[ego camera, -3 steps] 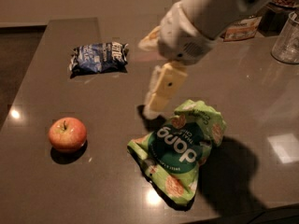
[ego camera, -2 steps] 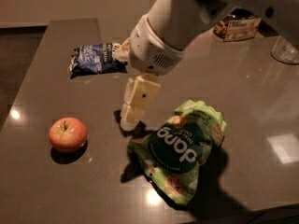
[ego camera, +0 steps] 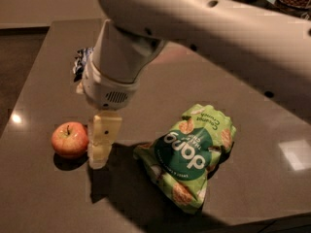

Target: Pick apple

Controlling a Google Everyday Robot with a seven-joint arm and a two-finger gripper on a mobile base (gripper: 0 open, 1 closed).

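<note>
The apple (ego camera: 70,139) is small, red-orange with yellowish patches and a short dark stem. It sits on the dark table (ego camera: 39,81) at the left. My gripper (ego camera: 99,157) hangs from the big white arm (ego camera: 194,28), low over the table, right beside the apple's right side but still higher than it and not touching it. It holds nothing that I can see. The arm hides much of the table's middle and back.
A green snack bag (ego camera: 187,154) lies to the right of the gripper, much larger than the apple. A dark blue snack bag (ego camera: 81,62) shows partly behind the arm at the back left. The table's left edge runs near the apple.
The arm has swung left and down, from above the green bag's left edge to right beside the apple. The apple and the bags lie as before.
</note>
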